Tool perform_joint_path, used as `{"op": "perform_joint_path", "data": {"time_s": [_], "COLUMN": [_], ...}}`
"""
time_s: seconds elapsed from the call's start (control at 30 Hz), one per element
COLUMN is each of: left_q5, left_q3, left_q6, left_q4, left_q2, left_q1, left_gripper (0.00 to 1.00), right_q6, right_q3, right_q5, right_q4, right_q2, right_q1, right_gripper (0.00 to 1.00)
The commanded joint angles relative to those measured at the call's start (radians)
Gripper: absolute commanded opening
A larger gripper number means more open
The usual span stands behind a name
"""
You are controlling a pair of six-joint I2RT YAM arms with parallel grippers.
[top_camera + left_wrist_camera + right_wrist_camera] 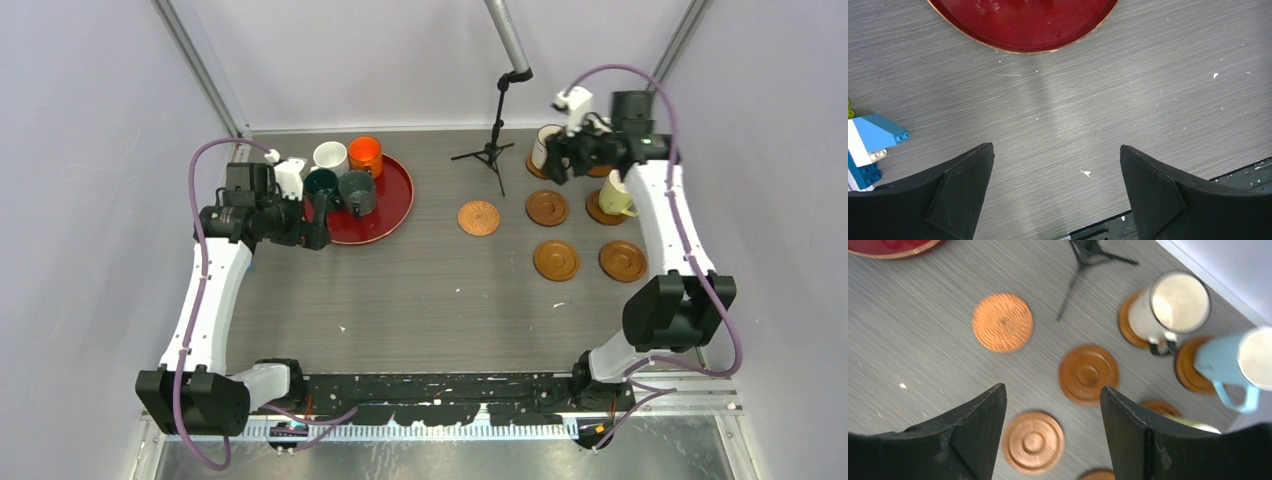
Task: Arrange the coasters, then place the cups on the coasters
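While above coasters [1088,374], R gripper [1052,390] wide; empty

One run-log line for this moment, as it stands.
on coasters: cream cup, light blue cup, yellow cup | red tray: four cups | left jaws: open, empty | right jaws: open, empty

The table [1148,100] is finished in a matt grey, finely streaked grain. The red tray [1023,25] is lacquered glossy and lightly scratched. 1 woven coaster [1002,322] is rough-textured; the wooden coasters [1088,374] are smooth, with turned rings. The cream mug [1158,310] is glazed.
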Motion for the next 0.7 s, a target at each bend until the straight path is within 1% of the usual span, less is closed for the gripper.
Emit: {"op": "perform_joint_path", "data": {"time_s": [0.0,0.13,0.17,0.33,0.4,0.53,0.67], "left_q5": [-0.045,-0.06,-0.061,-0.069,-0.073,-0.081,-0.086], "left_q3": [0.018,0.026,0.031,0.04,0.033,0.016,0.01], "left_q6": [-0.039,-0.077,-0.077,-0.127,-0.132,-0.138,-0.144], "left_q4": [0.022,0.042,0.046,0.063,0.075,0.102,0.115], "left_q2": [0.001,0.022,0.029,0.049,0.044,0.034,0.037], "left_q1": [0.005,0.021,0.046,0.097,0.102,0.11,0.13], "left_gripper": [1.0,1.0,1.0,1.0,1.0,1.0,1.0], "right_q6": [0.276,0.474,0.512,0.626,0.685,0.741,0.815], "right_q3": [0.0,0.047,0.071,0.173,0.204,0.3,0.43], "right_q5": [0.245,0.417,0.456,0.578,0.678,0.742,0.797], "right_q4": [0.187,0.255,0.258,0.289,0.326,0.339,0.364], "right_q2": [0.021,0.124,0.16,0.323,0.378,0.501,0.62], "right_q1": [0.221,0.464,0.514,0.742,0.822,0.942,1.0], "right_gripper": [0.73,0.71,0.7,0.68,0.68,0.69,0.7]}}
